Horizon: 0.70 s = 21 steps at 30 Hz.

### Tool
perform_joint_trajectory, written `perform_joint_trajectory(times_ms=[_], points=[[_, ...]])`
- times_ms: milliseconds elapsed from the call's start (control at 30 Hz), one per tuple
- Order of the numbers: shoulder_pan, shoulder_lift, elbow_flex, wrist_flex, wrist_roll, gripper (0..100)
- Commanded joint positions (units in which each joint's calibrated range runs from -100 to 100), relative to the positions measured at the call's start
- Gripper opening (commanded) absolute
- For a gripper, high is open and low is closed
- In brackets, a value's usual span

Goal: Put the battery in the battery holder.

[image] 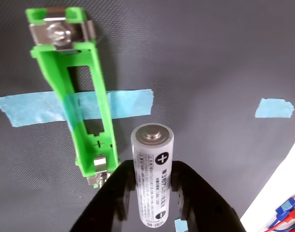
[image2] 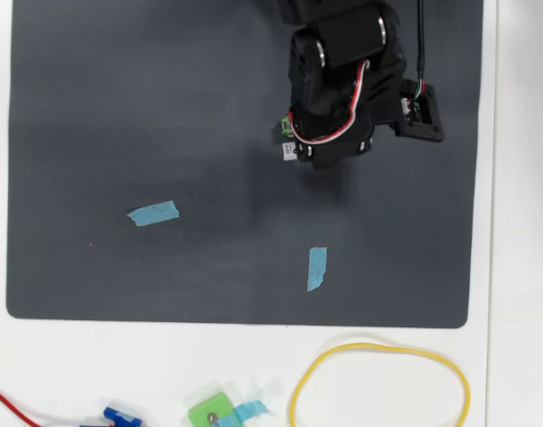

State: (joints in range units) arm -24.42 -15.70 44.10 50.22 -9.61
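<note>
In the wrist view the battery (image: 152,164), a white-silver cylinder with dark print and its plus end pointing away from me, stands between the black fingers of my gripper (image: 153,170), which is shut on its lower half. The battery holder (image: 96,140), a narrow bright green frame with metal contacts and a screw at the far end, lies on the dark mat just left of the battery, angled up to the left. Its slot is empty. In the overhead view the arm (image2: 343,80) covers the battery and holder.
A blue tape strip (image: 130,104) runs under the holder, and another piece (image: 274,108) lies to the right. The overhead view shows two tape bits (image2: 153,213) (image2: 317,269) on the black mat (image2: 120,107), a yellow loop (image2: 378,347) and a small green square piece (image2: 211,414) on the white table.
</note>
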Motion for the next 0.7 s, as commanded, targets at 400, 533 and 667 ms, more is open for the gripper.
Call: perform_joint_trajectory(times_ms=[400,533,667], points=[[-6.3,-1.9,0.0,4.9,-4.1,0],[-8.7,-1.9,1.2,4.6,-4.1,0],[-8.9,-1.9,1.2,4.7,-4.1,0]])
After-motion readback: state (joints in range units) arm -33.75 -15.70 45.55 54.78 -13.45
